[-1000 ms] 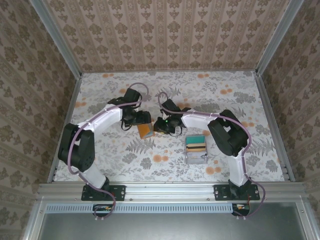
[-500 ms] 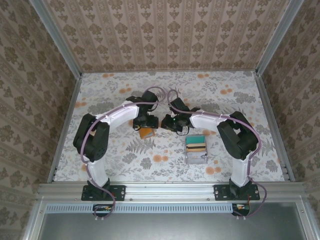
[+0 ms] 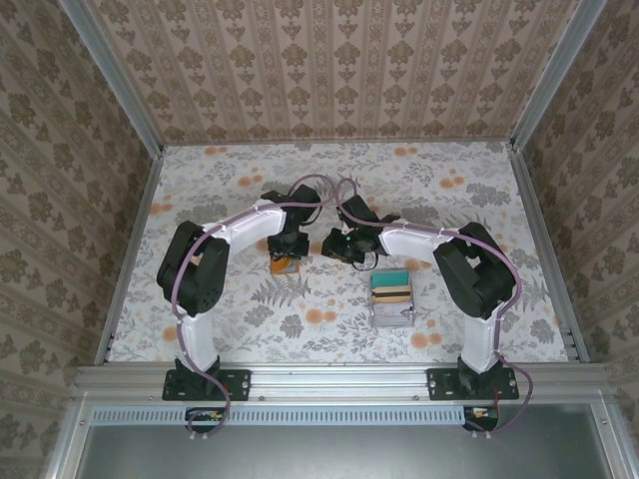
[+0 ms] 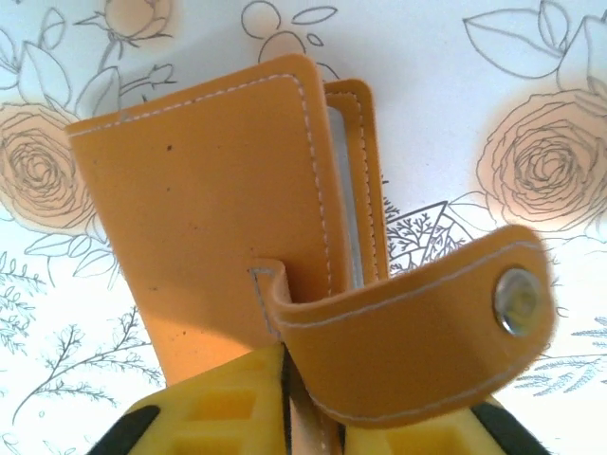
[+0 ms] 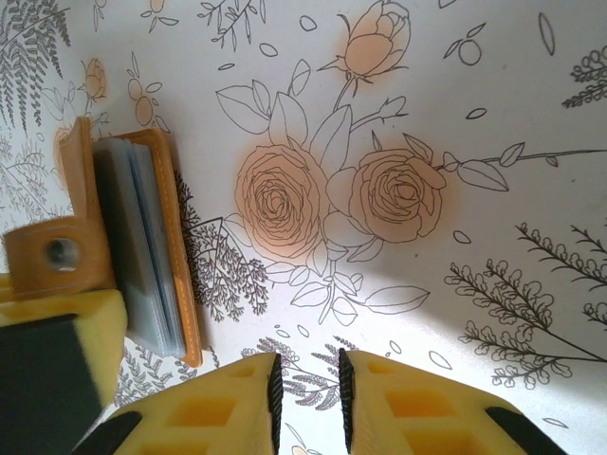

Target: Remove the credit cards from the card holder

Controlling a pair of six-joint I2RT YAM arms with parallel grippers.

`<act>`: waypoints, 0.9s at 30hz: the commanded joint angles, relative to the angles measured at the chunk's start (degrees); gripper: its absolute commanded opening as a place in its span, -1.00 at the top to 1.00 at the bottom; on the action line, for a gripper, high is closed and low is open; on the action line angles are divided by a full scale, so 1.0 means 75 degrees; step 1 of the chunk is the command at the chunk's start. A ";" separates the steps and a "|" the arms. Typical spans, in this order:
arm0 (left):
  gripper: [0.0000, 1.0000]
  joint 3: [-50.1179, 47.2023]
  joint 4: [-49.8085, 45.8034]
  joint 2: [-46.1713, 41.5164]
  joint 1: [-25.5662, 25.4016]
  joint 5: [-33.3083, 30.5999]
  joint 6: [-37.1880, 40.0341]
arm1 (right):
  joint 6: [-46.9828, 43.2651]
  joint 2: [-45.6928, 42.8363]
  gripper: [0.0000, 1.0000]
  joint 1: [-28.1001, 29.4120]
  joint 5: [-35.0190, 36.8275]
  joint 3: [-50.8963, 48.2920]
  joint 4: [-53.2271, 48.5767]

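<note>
**Flowered counter, holder pinned at one edge**

The card holder sits mid-counter between the two arms, partly open, with its snap strap curled loose. Grey-blue inner leaves show in the gap. I cannot tell whether a credit card's edge is among them, and nothing sticks out. The left claw is clamped on the holder's far edge, probably to steady it so the pockets face the other arm. The right claw hovers just beside that open side, a narrow slit apart with nothing between. It looks placed to reach in for a card. A grey tray of teal and yellow cards lies well apart to the right on the counter.

Against a second ago, the left arm has folded inward and its claw has gone from wide apart to gripping the holder. Less orange now shows from above. The right claw has eased slightly away, and the tray has not moved.
</note>
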 commanded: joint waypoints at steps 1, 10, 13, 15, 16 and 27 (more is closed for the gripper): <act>0.89 -0.0323 0.0360 -0.0588 -0.0039 0.0164 0.0074 | -0.0020 -0.0063 0.45 0.0061 -0.0201 0.0107 0.0092; 1.00 -0.2615 0.3045 -0.2654 0.0851 0.1921 -0.0469 | -0.0099 0.0200 0.41 0.0120 -0.0474 0.0449 0.0022; 1.00 -0.3368 0.3665 -0.2986 0.1259 0.2318 -0.0577 | -0.0137 0.0271 0.40 0.0120 -0.0486 0.0552 -0.0066; 1.00 -0.3801 0.3935 -0.3131 0.1408 0.2470 -0.0634 | -0.0165 0.0323 0.40 0.0120 -0.0485 0.0642 -0.0138; 1.00 -0.4033 0.4066 -0.3217 0.1727 0.2534 -0.0679 | -0.0175 0.0364 0.39 0.0120 -0.0504 0.0692 -0.0183; 1.00 -0.5089 0.4205 -0.3786 0.2653 0.2942 -0.0391 | -0.0258 0.0827 0.37 0.0284 -0.0818 0.1289 -0.0310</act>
